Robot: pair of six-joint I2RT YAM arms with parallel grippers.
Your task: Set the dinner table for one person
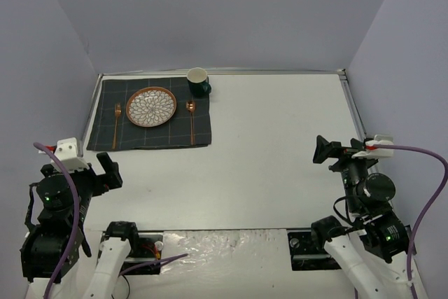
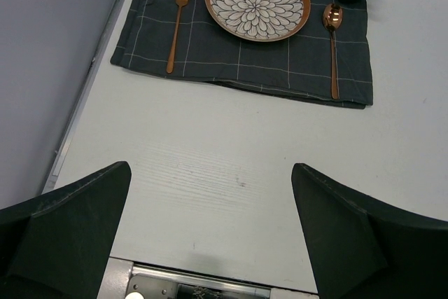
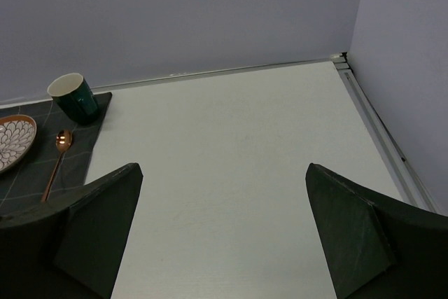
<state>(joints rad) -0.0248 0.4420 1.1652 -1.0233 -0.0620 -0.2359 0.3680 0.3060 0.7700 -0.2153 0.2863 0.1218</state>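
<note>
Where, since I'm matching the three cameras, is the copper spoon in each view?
Top external: spoon upper left, on the checked mat, right of the plate.
Left wrist: spoon upper right, right of the plate.
Right wrist: spoon at the left edge, below the green mug.
Shared landmark: the green mug, just beyond the spoon's bowl in all three.

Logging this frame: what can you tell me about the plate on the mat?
The plate is round and shallow, ceramic by its look, white with a dark petal pattern and an orange-brown rim. It is empty and lies flat, right side up, on the dark grey checked cloth mat, between the fork on its left and the spoon on its right, touching neither.
</note>
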